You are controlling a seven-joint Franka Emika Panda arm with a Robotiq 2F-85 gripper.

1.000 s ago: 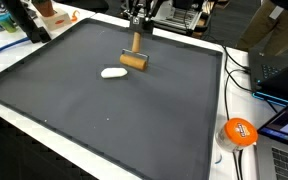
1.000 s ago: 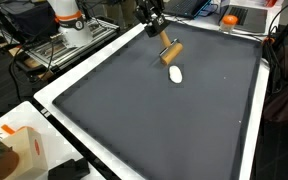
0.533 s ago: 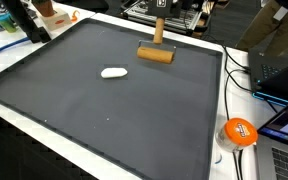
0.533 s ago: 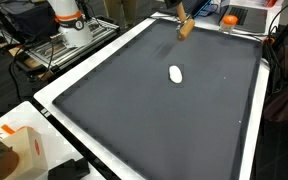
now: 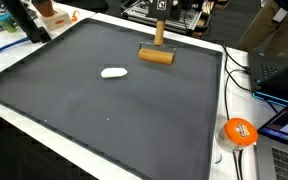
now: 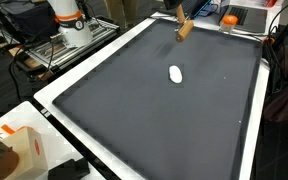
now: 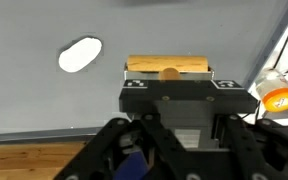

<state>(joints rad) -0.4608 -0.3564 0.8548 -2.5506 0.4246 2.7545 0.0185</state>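
A wooden roller (image 5: 156,55) hangs head-down above the far side of the dark mat (image 5: 94,110). Its handle rises into my gripper (image 5: 161,6), which is shut on it at the top edge of the frame. In the exterior view from the opposite side the roller (image 6: 184,28) hangs near the mat's far edge, with the gripper mostly cut off above it. In the wrist view the roller's cylinder (image 7: 170,68) shows just past the gripper (image 7: 174,112). A white oval object (image 5: 113,72) lies on the mat, apart from the roller (image 6: 175,73) (image 7: 80,55).
A white rim (image 5: 134,165) borders the mat. An orange round object (image 5: 238,131) and a laptop (image 5: 284,65) with cables sit beyond one side. The robot base (image 6: 69,20) stands at a corner, and a white box (image 6: 19,150) at the near one.
Since a second ago the gripper has lifted the roller from beside the white oval object and carried it toward the mat's far edge. Over the last half second nothing has moved.
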